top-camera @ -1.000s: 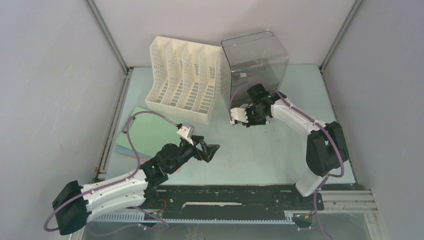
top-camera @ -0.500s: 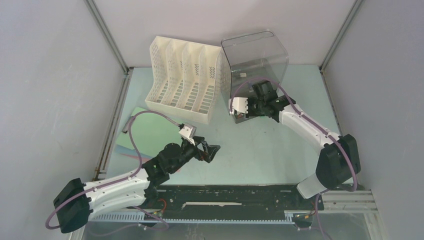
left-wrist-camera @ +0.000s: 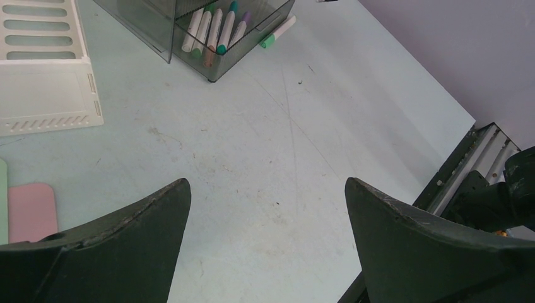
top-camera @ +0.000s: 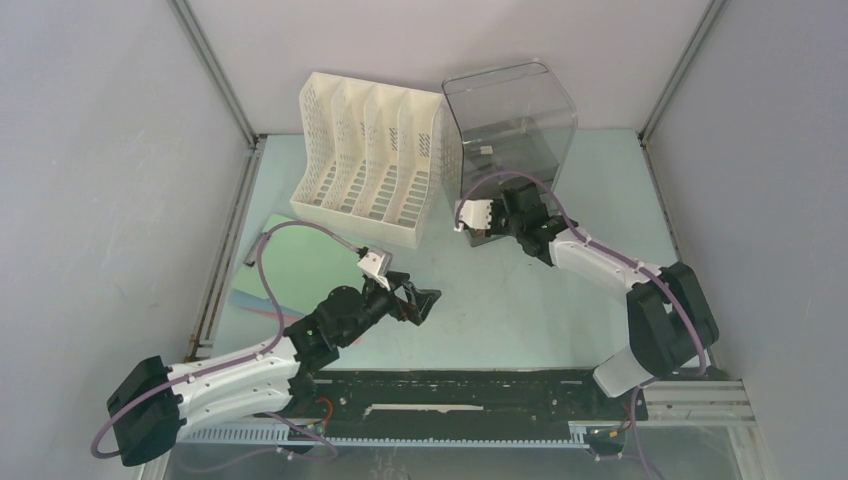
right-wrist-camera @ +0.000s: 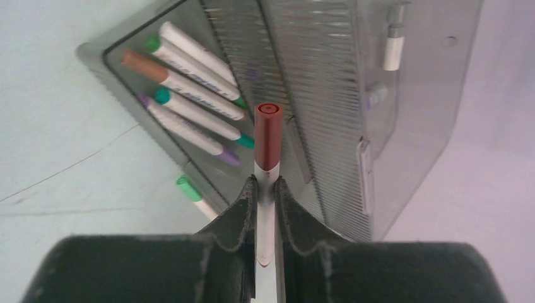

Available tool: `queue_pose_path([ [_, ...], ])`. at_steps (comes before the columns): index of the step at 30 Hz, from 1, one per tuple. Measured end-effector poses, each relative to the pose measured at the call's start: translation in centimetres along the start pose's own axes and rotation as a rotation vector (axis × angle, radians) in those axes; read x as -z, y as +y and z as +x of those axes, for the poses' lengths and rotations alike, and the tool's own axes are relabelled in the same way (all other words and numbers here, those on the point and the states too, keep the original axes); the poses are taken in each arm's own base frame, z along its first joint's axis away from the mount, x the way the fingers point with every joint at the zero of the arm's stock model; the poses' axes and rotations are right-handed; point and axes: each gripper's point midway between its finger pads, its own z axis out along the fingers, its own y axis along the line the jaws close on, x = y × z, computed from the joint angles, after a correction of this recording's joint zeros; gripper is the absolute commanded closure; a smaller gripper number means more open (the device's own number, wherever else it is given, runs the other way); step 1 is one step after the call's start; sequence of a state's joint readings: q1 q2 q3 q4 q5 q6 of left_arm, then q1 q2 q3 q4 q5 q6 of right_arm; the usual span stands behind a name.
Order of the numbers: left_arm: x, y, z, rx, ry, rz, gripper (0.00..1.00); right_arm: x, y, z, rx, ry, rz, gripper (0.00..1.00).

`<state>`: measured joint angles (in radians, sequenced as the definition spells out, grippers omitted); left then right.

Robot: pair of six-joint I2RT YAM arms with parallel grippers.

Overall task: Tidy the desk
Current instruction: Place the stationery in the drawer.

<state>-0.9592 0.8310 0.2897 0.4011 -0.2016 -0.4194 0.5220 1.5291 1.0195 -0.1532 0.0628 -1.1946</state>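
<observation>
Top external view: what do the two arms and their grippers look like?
The left arm and the right arm look alike: white links joined by bulky black joint housings. A purple cable loops along each, and a small white camera block sits at each wrist. The left gripper and right gripper have dark, scuffed fingers tapering to blunt tips.

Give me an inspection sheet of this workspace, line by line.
Surface: desk pale green, scuffed, scratched.
Job's things: red-capped marker pointed at smoky organizer; several markers in its tray.
Clutter: green-capped marker loose beside the organizer; white file rack; coloured sheets at left.
Pincers: left pincer open, empty, above desk; right pincer shut on red-capped marker.
Cables: purple cable loops along each arm.
Surroundings: grey walls, aluminium rails.
</observation>
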Motion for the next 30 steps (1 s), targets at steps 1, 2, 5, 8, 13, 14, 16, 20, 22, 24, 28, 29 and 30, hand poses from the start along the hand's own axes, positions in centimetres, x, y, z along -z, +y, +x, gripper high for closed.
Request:
queue_pose_path([
  [1, 0.0, 0.0, 0.0, 0.000, -0.001, 0.001, 0.00, -0.2, -0.2, 0.1, 0.001, 0.004, 0.015, 1.00],
  [2, 0.0, 0.0, 0.0, 0.000, -0.001, 0.001, 0.00, -0.4, -0.5, 0.1, 0.003, 0.007, 0.035, 1.00],
  [5, 0.0, 0.0, 0.0, 0.000, -0.001, 0.001, 0.00, -1.1, -1.3, 0.1, 0.005, 0.014, 0.087, 1.00],
  [8, 0.0, -0.1, 0.0, 0.000, 0.000, 0.004, 0.00, -1.5, -1.9, 0.0, 0.008, 0.019, 0.121, 1.00],
  [13, 0.0, -0.1, 0.0, 0.000, 0.000, 0.004, 0.00, -2.4, -2.0, 0.1, 0.012, 0.036, 0.143, 0.99],
  [14, 0.0, -0.1, 0.0, 0.000, 0.000, 0.004, 0.00, -2.6, -1.8, 0.2, 0.014, 0.042, 0.140, 0.97],
  [16, 0.0, -0.1, 0.0, 0.000, 0.000, 0.005, 0.00, -3.0, -1.6, 0.4, 0.017, 0.051, 0.137, 0.92],
  [20, 0.0, -0.1, 0.0, 0.000, 0.000, 0.004, 0.00, -3.1, -1.7, 0.6, 0.022, 0.061, 0.146, 0.79],
  [22, 0.0, -0.1, 0.0, 0.000, 0.000, 0.004, 0.00, -3.1, -1.9, 0.6, 0.023, 0.065, 0.154, 0.75],
  [24, 0.0, -0.1, 0.0, 0.000, 0.000, 0.004, 0.00, -3.1, -2.0, 0.7, 0.025, 0.070, 0.157, 0.74],
  [28, 0.0, -0.1, 0.0, 0.000, 0.000, 0.004, 0.00, -3.0, -2.0, 0.8, 0.027, 0.074, 0.159, 0.74],
  [29, 0.0, -0.1, 0.0, 0.000, 0.000, 0.004, 0.00, -3.0, -2.0, 0.8, 0.027, 0.074, 0.159, 0.73],
  [30, 0.0, -0.1, 0.0, 0.000, 0.000, 0.004, 0.00, -3.0, -2.0, 0.8, 0.027, 0.074, 0.159, 0.73],
])
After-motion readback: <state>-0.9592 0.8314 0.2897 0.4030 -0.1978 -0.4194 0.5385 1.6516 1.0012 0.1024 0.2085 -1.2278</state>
